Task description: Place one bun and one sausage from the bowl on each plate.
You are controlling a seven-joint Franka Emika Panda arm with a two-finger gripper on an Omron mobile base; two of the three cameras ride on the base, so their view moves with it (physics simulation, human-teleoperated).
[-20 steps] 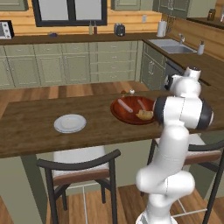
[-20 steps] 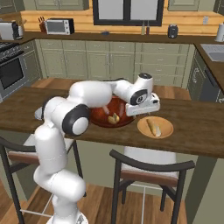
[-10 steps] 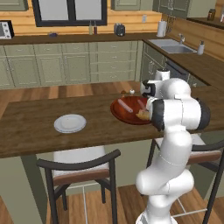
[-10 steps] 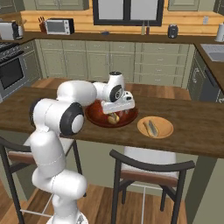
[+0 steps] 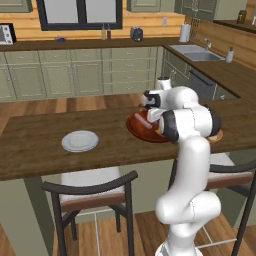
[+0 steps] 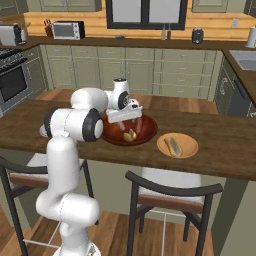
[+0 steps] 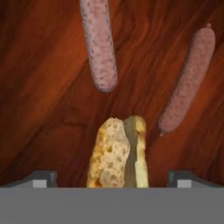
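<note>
Pale plate (image 5: 79,141) at left on counter (image 5: 35,150), well apart from the rest, bare wood all round. Dark red bowl (image 6: 145,131) mid-counter holding two sausages (image 7: 99,43), (image 7: 188,83) and one bun (image 7: 117,153). Fingers (image 7: 43,177) spread wide above bowl, either side of bun, grasping nothing. Tan plate (image 6: 190,147) just right of bowl rim, carrying a bun (image 6: 173,146).

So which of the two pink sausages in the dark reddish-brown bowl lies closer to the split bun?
The right-hand pink sausage in the hand view: its lower end nearly reaches the split bun. The other sausage ends farther above it.
</note>
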